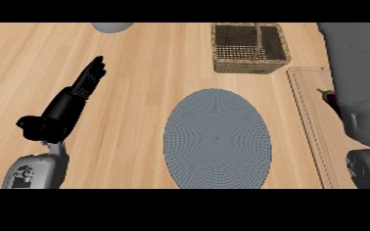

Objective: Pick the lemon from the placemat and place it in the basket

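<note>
Left hand (pixel 65 108) rests open, holding nothing; no lemon visible on the placemat (pixel 217 137), so right forearm (pixel 348 73) might reach the basket (pixel 245 67) empty-handed.

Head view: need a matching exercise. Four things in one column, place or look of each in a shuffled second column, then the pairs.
Things
1. basket
2. placemat
3. left hand
4. eggplant

Place or look
A. grey oval, middle of the view
B. left side, fingers straight
C. woven, far side, right of centre
D. right side, on the board, partly hidden

Pairs: 1-C, 2-A, 3-B, 4-D
</note>
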Motion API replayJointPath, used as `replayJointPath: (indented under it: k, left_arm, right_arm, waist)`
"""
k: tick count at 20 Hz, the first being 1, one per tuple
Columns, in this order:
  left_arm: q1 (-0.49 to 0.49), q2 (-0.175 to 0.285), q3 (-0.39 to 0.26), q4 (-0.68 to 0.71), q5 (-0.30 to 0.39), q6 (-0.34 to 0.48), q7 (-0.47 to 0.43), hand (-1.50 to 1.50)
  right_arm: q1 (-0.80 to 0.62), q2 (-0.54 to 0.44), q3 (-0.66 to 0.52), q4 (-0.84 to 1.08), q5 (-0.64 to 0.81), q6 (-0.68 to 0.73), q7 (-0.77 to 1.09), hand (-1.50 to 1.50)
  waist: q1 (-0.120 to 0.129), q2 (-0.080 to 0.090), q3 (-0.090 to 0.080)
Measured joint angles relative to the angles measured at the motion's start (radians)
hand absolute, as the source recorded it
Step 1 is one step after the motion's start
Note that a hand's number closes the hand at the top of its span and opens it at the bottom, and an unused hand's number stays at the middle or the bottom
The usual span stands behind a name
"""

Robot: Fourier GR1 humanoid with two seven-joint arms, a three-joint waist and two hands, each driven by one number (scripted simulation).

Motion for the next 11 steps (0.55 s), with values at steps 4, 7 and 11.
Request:
replayJointPath:
  k: [4,7,11]
  left_arm:
    - [-0.002,-0.004,-0.004,0.000,-0.008,0.005,0.002,0.00]
    - [0.019,-0.007,-0.007,-0.017,-0.010,0.005,-0.004,0.00]
    - [-0.003,0.004,0.013,-0.007,0.006,-0.001,0.015,0.00]
  right_arm:
    - [-0.039,-0.018,-0.042,0.037,-0.062,0.006,-0.060,-1.50]
    - [-0.056,-0.037,-0.085,0.042,-0.116,0.013,-0.064,-1.50]
    - [-0.062,-0.061,-0.149,0.035,-0.188,0.016,-0.025,-1.50]
  waist:
    - [0.000,0.000,0.000]
    - [-0.002,-0.002,0.000]
    - [-0.009,-0.003,0.000]
